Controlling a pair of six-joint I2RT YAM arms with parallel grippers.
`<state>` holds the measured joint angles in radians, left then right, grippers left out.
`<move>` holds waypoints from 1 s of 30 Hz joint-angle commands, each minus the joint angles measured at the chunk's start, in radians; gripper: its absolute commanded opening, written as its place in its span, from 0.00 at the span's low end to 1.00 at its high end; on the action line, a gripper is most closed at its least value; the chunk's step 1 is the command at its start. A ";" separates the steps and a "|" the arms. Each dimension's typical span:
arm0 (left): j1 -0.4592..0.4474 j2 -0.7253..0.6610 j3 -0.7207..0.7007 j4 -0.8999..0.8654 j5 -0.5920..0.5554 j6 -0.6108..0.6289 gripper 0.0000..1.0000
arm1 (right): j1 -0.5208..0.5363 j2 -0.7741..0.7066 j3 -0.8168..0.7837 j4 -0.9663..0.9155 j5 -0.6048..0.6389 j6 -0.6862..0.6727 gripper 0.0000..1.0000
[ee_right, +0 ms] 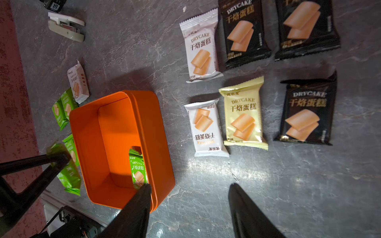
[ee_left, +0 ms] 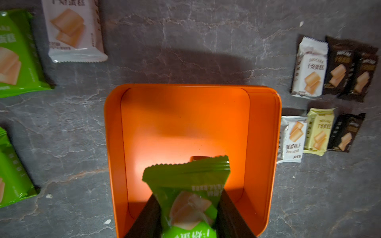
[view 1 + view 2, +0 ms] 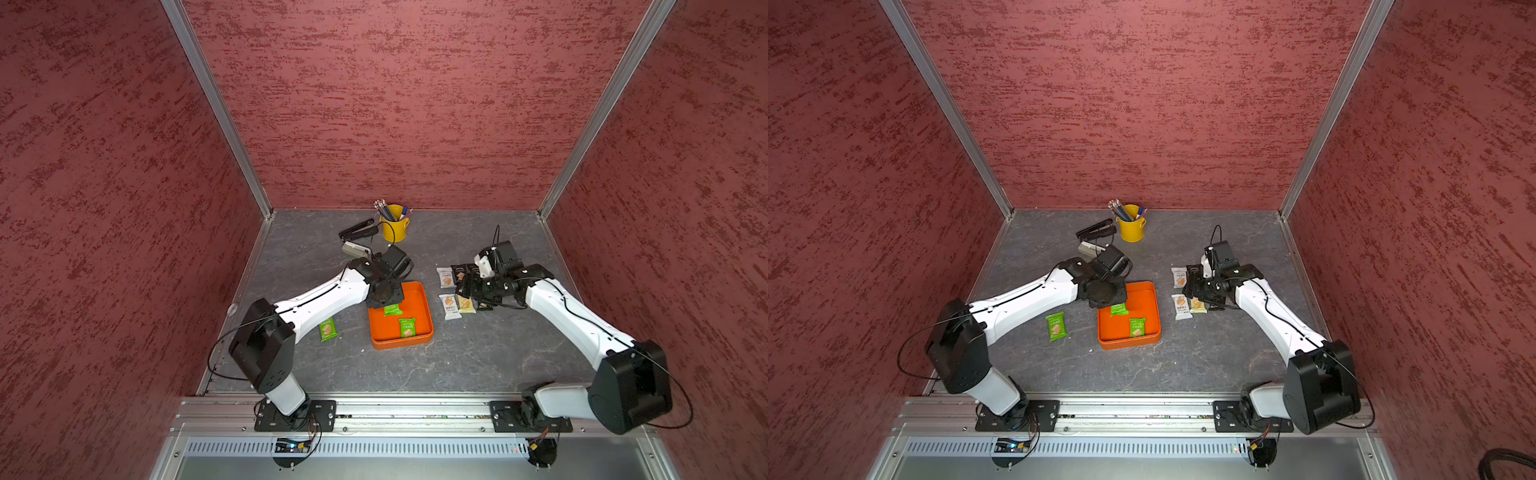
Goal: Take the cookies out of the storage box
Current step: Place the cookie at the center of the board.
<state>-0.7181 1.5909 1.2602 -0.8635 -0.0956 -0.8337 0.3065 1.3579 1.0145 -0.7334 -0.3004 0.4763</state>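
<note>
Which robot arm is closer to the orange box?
Left. The left gripper is right above the orange box, shut on a green packet. The right gripper is open, off to the box's side, over packets lying on the table.

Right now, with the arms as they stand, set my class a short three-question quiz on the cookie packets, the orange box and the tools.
1. True or false: the left tool is shut on a green packet.
2. What colour is the packet lying in the storage box? The storage box is orange. A black, B green, C pale yellow.
3. How many black packets does the right wrist view show on the table?
Key: 1 true; 2 B; 3 three.
</note>
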 commanded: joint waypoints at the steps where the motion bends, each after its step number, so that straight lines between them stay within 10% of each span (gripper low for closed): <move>1: 0.042 -0.069 -0.052 -0.035 -0.030 -0.007 0.40 | -0.006 0.007 -0.011 0.059 -0.040 0.028 0.64; 15: 0.283 -0.204 -0.234 -0.030 0.025 0.143 0.41 | -0.006 0.053 0.005 0.124 -0.031 0.118 0.64; 30: 0.338 -0.122 -0.399 0.154 0.066 0.202 0.40 | -0.005 0.087 0.053 0.075 0.010 0.152 0.64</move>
<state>-0.3862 1.4456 0.8761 -0.7788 -0.0418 -0.6529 0.3065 1.4315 1.0283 -0.6449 -0.3176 0.6189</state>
